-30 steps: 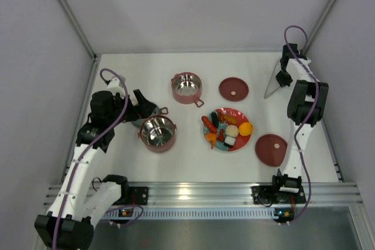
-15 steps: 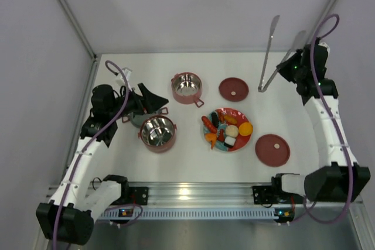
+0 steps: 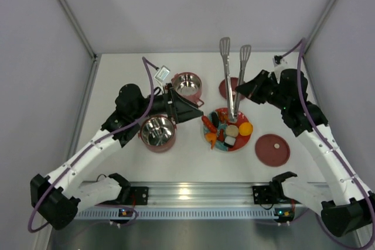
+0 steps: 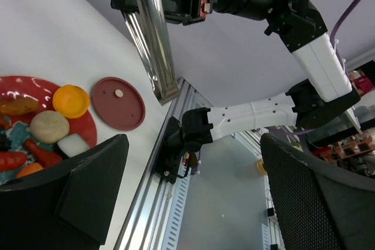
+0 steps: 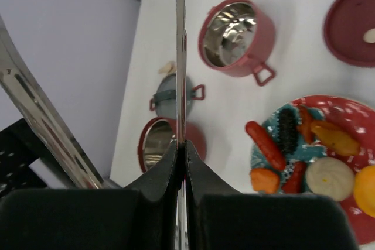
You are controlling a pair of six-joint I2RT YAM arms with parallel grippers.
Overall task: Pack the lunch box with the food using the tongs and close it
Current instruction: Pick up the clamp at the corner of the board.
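While the right fingers clamp the tongs above the red plate and the left fingers gape apart beside it, handing over the tongs looks about to start, so the left fingers need to close on them next.

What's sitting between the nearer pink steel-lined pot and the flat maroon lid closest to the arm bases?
The round red plate carrying the toy food sits between them; the top view shows it.

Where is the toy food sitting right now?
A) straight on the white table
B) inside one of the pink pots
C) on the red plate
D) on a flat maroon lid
C: the food all lies on the red plate, while the near pot and the far pot show only bare steel inside.
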